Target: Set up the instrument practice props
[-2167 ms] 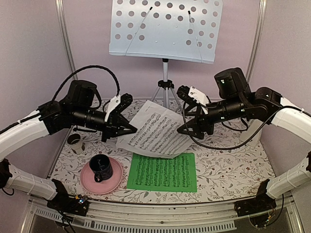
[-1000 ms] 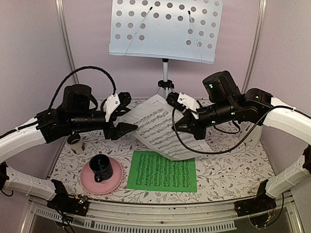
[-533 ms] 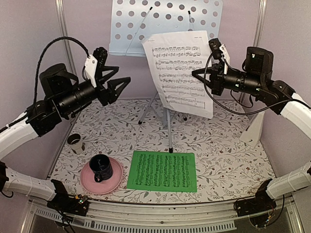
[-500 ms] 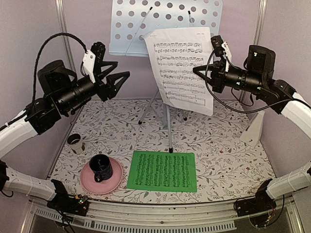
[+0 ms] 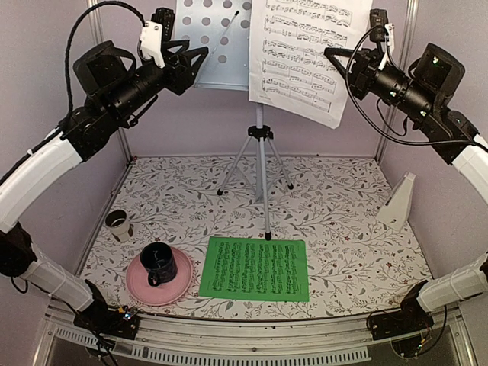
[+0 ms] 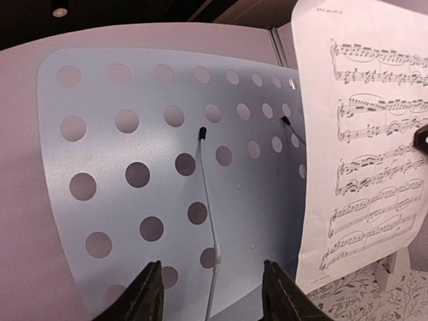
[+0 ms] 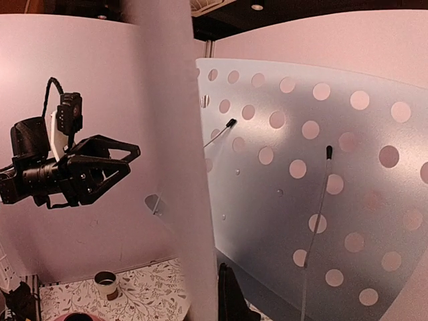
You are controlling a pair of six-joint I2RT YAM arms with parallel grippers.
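Progress: the white sheet of music (image 5: 301,53), pinched by the right gripper (image 5: 334,55), has risen off the table (image 5: 343,213) to the pale-blue music stand (image 5: 217,46) (left gripper (image 5: 200,67) gapes empty beside it); seating remains.

In the top view the white sheet (image 5: 305,53) runs off the top of the picture, and it covers the right side of the blue stand (image 5: 225,61), whose top is cut off too. In the right wrist view the sheet is so near that it is just a blurry pale strip, and it hides the right gripper (image 5: 333,55) but for one dark finger (image 7: 231,301) at the bottom. In the left wrist view only the tips of the left gripper (image 6: 211,281) peek in at the bottom edge.
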